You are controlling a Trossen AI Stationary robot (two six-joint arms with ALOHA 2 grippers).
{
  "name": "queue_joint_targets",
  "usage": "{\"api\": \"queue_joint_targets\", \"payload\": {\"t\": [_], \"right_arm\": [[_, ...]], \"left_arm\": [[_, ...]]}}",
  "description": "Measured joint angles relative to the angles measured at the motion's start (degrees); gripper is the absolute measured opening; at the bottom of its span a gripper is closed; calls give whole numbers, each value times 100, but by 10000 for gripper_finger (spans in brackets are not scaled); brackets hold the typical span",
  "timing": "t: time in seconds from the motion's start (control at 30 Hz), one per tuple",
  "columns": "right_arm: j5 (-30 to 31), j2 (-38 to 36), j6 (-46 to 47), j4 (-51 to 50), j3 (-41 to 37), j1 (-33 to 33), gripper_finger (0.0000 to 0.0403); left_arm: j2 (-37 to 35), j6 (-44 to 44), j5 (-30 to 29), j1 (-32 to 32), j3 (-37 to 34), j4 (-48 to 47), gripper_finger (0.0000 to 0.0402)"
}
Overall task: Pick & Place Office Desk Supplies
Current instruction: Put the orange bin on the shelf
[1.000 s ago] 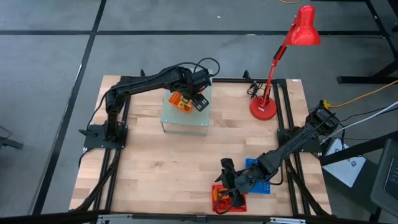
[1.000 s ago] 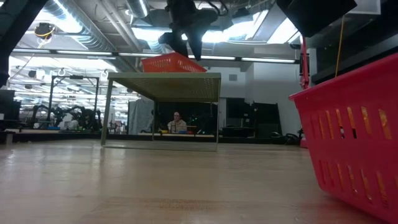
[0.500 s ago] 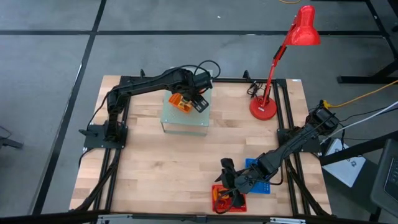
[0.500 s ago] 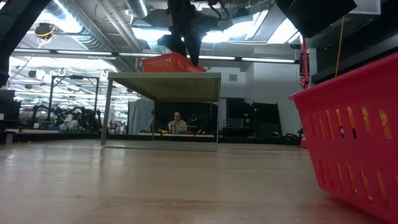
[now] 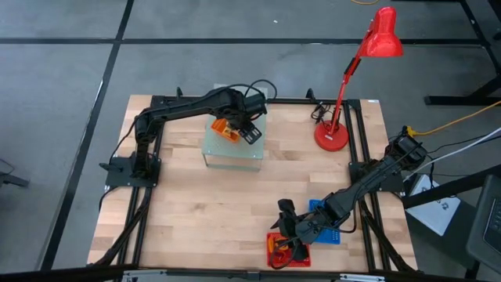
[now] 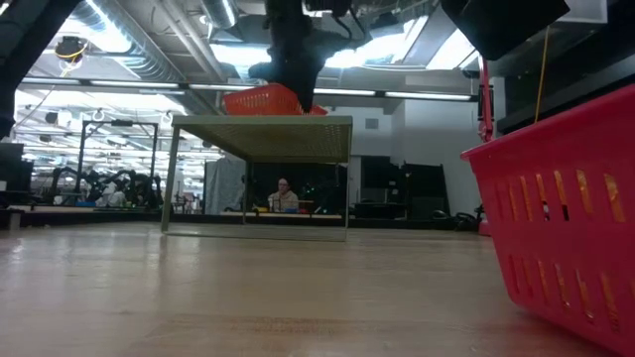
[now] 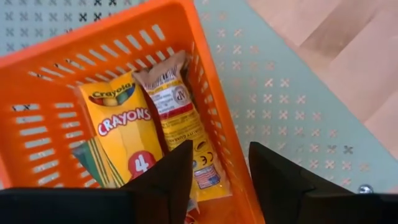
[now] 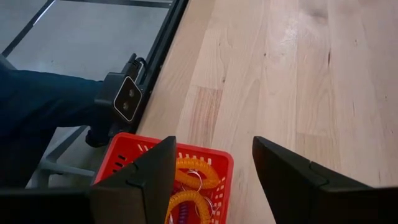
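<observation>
Our left hand (image 7: 217, 180) sits with fingers apart, straddling the wall of the orange slotted plastic basket (image 7: 37, 134) on the pale green perforated box (image 5: 233, 149). A yellow crayon box (image 7: 121, 134) and a yellow packet (image 7: 177, 118) lie inside. Right hand (image 8: 211, 177), fingers apart, hovers over the red plastic basket (image 8: 127, 152) of orange coils (image 8: 196, 174) at the worktop (image 5: 196, 204) edge.

Both arms are dark, near-black — slim jointed links rising from black plate bases bolted to the table's black side rails. Black cables loop off the left arm (image 5: 188, 104) near its wrist. The right arm (image 5: 368, 182) trails pale cabling at its shoulder. Each wrist ends in two blocky matte-black fingers (image 7: 163, 180) — flat-faced, wedge-like.
</observation>
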Motion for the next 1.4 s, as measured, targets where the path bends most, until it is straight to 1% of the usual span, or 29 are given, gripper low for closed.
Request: {"api": "queue_joint_targets", "payload": {"t": [0.1, 0.17, 0.27, 0.37, 0.6, 0.67, 0.77, 0.87, 1.03, 1.1, 1.27, 1.4], "right_arm": [[-2, 0, 0, -2, 0, 2, 215], [-2, 0, 0, -12, 0, 2, 215], [-2, 0, 2, -32, 0, 2, 215], [-2, 0, 7, -39, 0, 2, 215], [-2, 0, 13, -42, 0, 1, 215], [-2, 0, 13, -42, 0, 2, 215], [-2, 0, 13, -42, 0, 2, 215], [1, 0, 13, -42, 0, 2, 215], [3, 0, 136, -39, 0, 2, 215], [14, 0, 175, -37, 0, 2, 215], [215, 0, 389, 40, 0, 1, 215], [224, 0, 521, 73, 0, 2, 215]], "left_arm": [[0, -52, -17, 0, -55, -2, 160], [0, -30, -129, -1, -61, 14, 160], [0, 146, -181, 0, -61, 12, 147], [0, 347, -137, 0, -61, 10, 117], [0, 865, -37, -11, -61, 5, 24], [0, 1116, 54, -9, -57, -5, 9], [-2, 1424, 79, -11, -57, -63, 8], [-2, 1816, -28, -11, -57, -136, 10], [-2, 3172, -241, -9, -55, -274, 5], [-2, 3563, -247, 5, -55, -280, 6], [-2, 4506, -125, 177, -55, -288, 4], [-12, 4795, 129, 489, -50, -276, 5]]}}
